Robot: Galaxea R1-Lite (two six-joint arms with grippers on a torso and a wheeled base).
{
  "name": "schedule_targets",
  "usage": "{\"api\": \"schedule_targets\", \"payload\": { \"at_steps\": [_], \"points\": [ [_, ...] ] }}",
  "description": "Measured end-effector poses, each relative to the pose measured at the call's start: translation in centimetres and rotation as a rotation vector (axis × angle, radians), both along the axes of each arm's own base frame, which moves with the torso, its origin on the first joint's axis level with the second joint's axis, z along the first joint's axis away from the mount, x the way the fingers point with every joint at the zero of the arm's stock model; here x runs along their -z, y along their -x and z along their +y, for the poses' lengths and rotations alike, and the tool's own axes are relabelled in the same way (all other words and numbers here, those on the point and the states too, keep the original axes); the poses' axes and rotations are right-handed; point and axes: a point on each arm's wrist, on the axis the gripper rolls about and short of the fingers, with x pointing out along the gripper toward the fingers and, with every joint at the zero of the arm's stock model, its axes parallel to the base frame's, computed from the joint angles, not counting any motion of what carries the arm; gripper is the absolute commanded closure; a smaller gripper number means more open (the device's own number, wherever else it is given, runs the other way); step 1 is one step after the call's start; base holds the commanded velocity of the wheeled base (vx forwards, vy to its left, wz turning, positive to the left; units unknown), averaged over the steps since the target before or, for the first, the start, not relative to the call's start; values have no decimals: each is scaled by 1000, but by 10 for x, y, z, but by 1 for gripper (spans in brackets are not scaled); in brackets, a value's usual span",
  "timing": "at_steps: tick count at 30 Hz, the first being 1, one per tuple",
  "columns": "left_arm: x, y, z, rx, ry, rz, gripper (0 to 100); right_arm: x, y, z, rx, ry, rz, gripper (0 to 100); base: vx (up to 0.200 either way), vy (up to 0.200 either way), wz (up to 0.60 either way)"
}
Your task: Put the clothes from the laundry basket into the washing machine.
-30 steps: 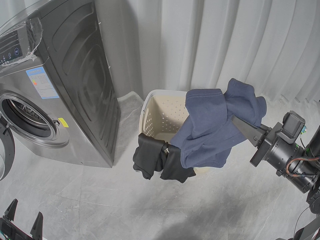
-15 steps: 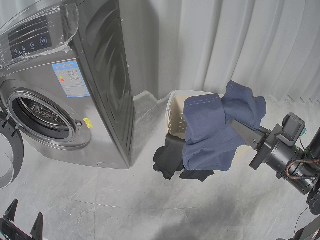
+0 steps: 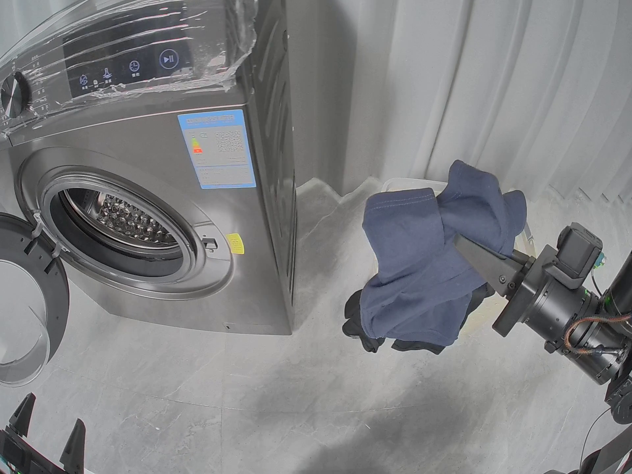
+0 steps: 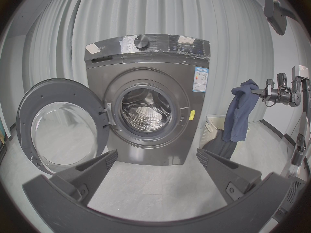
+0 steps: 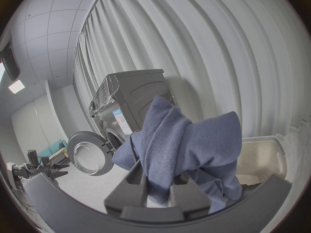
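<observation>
My right gripper (image 3: 463, 239) is shut on a blue garment (image 3: 415, 258), which hangs in the air in front of the white laundry basket (image 3: 409, 182) and hides most of it. A black garment (image 3: 368, 332) droops over the basket's near edge to the floor. The grey washing machine (image 3: 131, 133) stands at the left, its round door (image 3: 26, 304) swung wide and the steel drum (image 3: 122, 222) exposed. Low at the near left, my left gripper (image 3: 51, 416) is open and holds nothing. The right wrist view has the blue garment (image 5: 188, 146) bunched between the fingers (image 5: 129, 191).
White curtains (image 3: 494, 67) hang behind the washing machine and the basket. The grey tiled floor (image 3: 263, 396) lies bare between me and the washing machine. The open door juts out to the left of the drum opening.
The whole head view has swung toward the washing machine, so the camera moved. My right gripper keeps the blue garment in the same pose. The left gripper looks unchanged.
</observation>
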Motion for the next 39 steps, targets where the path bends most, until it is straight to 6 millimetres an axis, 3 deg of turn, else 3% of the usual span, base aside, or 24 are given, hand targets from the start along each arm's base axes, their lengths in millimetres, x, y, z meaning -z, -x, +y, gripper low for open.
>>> {"api": "schedule_targets", "payload": {
  "at_steps": [9,18,27,39],
  "points": [
    [0,0,0,-1,0,0,0,1,0,0,-3,4,3,100,0,200,0],
    [0,0,0,0,0,0,0,1,0,0,-5,4,3,100,0,0,0],
    [0,0,0,0,0,0,0,1,0,0,-4,4,4,100,-200,0,0],
    [0,0,0,-1,0,0,0,2,0,0,-4,6,6,100,0,50,0]
  ]
}}
